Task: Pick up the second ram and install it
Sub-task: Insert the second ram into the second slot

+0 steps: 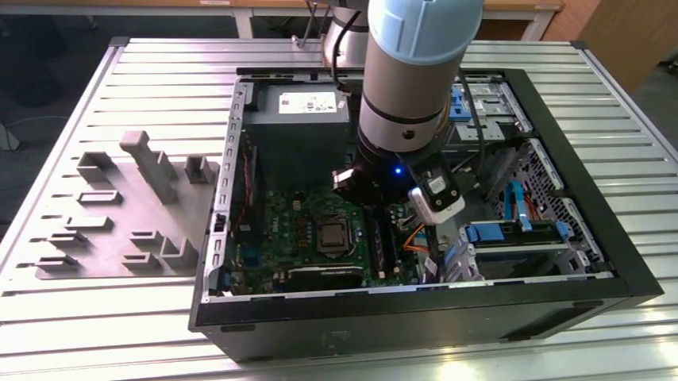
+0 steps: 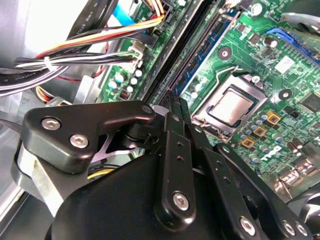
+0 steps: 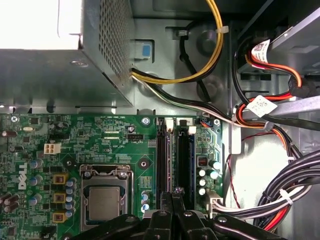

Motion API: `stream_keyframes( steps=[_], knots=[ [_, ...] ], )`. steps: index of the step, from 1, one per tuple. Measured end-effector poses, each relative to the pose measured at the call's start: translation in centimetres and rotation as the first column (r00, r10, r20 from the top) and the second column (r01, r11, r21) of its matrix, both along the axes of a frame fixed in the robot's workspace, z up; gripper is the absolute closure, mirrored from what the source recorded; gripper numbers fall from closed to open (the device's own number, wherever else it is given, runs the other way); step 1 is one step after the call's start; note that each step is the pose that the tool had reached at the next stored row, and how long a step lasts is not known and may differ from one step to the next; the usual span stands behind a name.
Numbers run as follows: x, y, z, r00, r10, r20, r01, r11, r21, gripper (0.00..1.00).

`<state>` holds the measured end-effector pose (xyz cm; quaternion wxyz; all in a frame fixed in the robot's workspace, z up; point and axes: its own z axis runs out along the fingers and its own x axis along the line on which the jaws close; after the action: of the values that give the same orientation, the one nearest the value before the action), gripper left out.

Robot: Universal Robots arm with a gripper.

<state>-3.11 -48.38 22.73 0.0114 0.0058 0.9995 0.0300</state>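
Observation:
My gripper [image 3: 173, 194] is low inside the open computer case [image 1: 593, 262], fingers pressed together and shut. Its tips sit at one end of the two long black memory slots [image 3: 185, 160] of the green motherboard [image 3: 100, 140]. In the second wrist view the gripper [image 2: 173, 98] reaches down to the same slots [image 2: 197, 45]. A slim strip [image 3: 168, 155] stands edge-on in the slot beside the tips; I cannot tell for sure that it is the second ram. In the exterior view the arm hides most of the gripper [image 1: 369, 208].
The processor socket [image 3: 104, 202] lies beside the slots. The grey power supply [image 1: 302, 111] fills the case's far left corner. Cable bundles [image 3: 295, 190] crowd the other side of the slots. A grey fixture tray [image 1: 127, 214] lies outside the case at the exterior view's left.

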Motion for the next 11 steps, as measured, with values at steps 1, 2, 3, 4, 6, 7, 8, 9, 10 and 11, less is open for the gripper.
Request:
stream_keyframes(
  steps=[1, 2, 3, 4, 6, 7, 8, 9, 10, 11],
  knots=[
    [0.0, 0.0, 0.0, 1.0, 0.0, 0.0, 0.0, 1.0, -0.0001, 0.88],
    [0.0, 0.0, -0.03, 1.0, 0.0, 0.0, 0.0, 1.0, -0.0001, 0.88],
    [0.01, 0.01, -0.09, 1.0, 0.0, 0.0001, 0.0, 1.0, 0.0002, 0.88],
    [0.0, 0.0, -0.12, 1.0, 0.0, 0.0, 0.0, 1.0, -0.0001, 0.88],
    [0.0, 0.0, -0.12, 1.0, 0.0, -0.0001, 0.0, 1.0, 0.0001, 0.88],
    [0.0, 0.0, -0.12, 1.0, 0.0, -0.0001, 0.0, 1.0, 0.0004, 0.88],
    [0.0, 0.0, -0.14, 1.0, 0.0, 0.0, 0.0, 1.0, 0.0008, 0.88],
    [0.0, 0.0, -0.18, 1.0, 0.0, 0.0, 0.0, 1.0, 0.0009, 0.88],
    [0.0, 0.0, -0.25, 1.0, 0.0, 0.0, 0.0, 1.0, 0.0008, 0.88],
    [0.0, 0.0, -0.3, 1.0, 0.0, 0.0, 0.0, 1.0, 0.0008, 0.88]
  ],
)
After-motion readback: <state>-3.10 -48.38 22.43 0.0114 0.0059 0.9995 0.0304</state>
